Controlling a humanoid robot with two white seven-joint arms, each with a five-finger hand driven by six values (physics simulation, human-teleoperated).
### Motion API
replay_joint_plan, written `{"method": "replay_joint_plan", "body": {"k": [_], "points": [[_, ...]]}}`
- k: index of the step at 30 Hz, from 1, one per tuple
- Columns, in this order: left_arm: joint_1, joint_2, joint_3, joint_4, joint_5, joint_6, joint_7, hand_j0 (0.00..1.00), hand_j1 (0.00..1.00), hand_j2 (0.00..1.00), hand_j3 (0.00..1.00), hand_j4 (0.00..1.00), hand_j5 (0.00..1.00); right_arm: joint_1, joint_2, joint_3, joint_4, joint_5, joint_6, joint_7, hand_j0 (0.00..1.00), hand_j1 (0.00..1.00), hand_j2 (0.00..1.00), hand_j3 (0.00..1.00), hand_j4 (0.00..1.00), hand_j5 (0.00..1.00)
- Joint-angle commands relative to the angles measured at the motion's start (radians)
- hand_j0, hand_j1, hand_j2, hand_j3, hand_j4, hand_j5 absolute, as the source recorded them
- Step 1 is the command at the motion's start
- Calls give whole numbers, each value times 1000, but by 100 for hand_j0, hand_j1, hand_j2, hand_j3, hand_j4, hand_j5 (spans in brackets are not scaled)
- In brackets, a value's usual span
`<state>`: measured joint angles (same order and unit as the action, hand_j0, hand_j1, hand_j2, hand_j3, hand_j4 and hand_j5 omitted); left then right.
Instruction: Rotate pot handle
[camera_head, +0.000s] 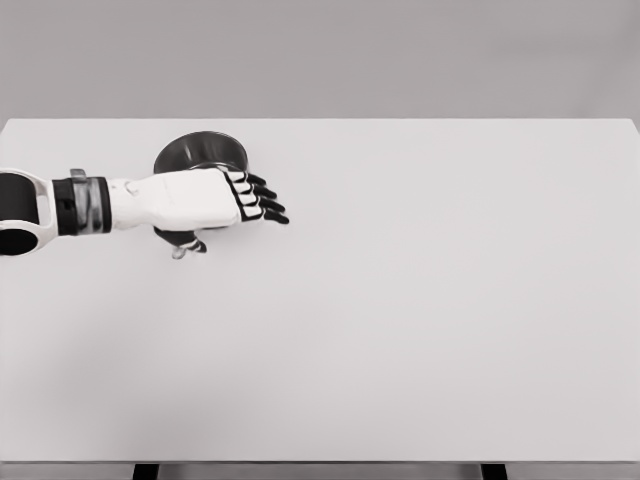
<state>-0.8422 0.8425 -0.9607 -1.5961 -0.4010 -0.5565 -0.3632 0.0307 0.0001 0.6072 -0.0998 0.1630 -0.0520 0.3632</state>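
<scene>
A dark metal pot (200, 152) stands on the white table (420, 300) at the far left. Its handle (181, 251) points toward me, and only its metal tip shows below my hand. My left hand (255, 197) lies over the pot's near side, coming in from the left edge. The black-tipped fingers are stretched out to the right, relaxed, and hold nothing. The thumb (196, 244) hangs down beside the handle's end; contact with it cannot be made out. The hand hides most of the handle and the pot's front wall.
The table's far edge runs just behind the pot. A plain grey wall (320, 50) fills the background.
</scene>
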Motion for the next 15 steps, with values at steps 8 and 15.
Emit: {"method": "replay_joint_plan", "body": {"k": [8, 15], "points": [[14, 40, -3, 8, -35, -3, 46, 100, 100, 100, 100, 100, 100, 0, 0, 0, 0, 0, 0, 0, 100, 100, 100, 100, 100, 100], [17, 72, -3, 8, -84, -3, 70, 100, 100, 100, 100, 100, 100, 0, 0, 0, 0, 0, 0, 0, 100, 100, 100, 100, 100, 100]]}}
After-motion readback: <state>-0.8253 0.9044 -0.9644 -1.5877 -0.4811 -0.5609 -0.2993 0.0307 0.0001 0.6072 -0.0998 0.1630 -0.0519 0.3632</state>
